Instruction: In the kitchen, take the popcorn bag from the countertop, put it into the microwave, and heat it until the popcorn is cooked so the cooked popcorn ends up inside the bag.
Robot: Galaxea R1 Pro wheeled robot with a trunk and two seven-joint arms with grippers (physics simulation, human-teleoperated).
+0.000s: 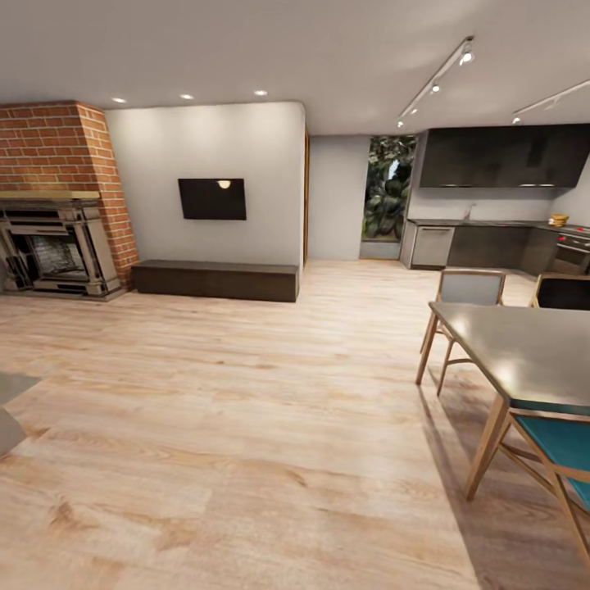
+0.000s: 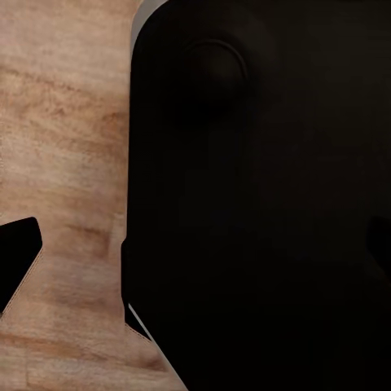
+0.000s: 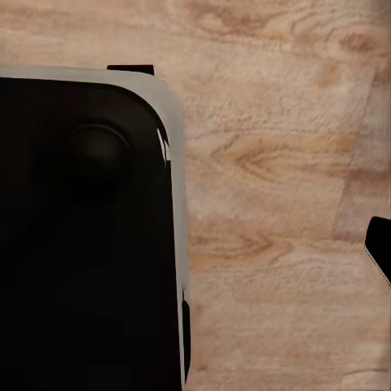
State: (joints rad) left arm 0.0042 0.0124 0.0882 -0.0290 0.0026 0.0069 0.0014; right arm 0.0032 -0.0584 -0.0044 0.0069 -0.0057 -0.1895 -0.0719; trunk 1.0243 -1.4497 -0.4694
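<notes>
Kitchen [image 1: 500, 205] at far right: one worktop [image 1: 483, 222], one oven [image 1: 571, 252]. Nearer: one table [image 1: 524, 348], three chairs. Hand spread cannot be told for either arm.

A large matt black body panel [image 2: 261, 212] takes up the right and centre of the left wrist frame, with rounded corners, a thin pale grey rim along its upper left edge and a shallow round boss near the top. A black fingertip [image 2: 18, 257] juts in at the lower left. In the right wrist frame the same kind of black panel [image 3: 81, 244] sits at the left, grey-edged, with a round boss; a black tip [image 3: 379, 244] shows at the right edge.
</notes>
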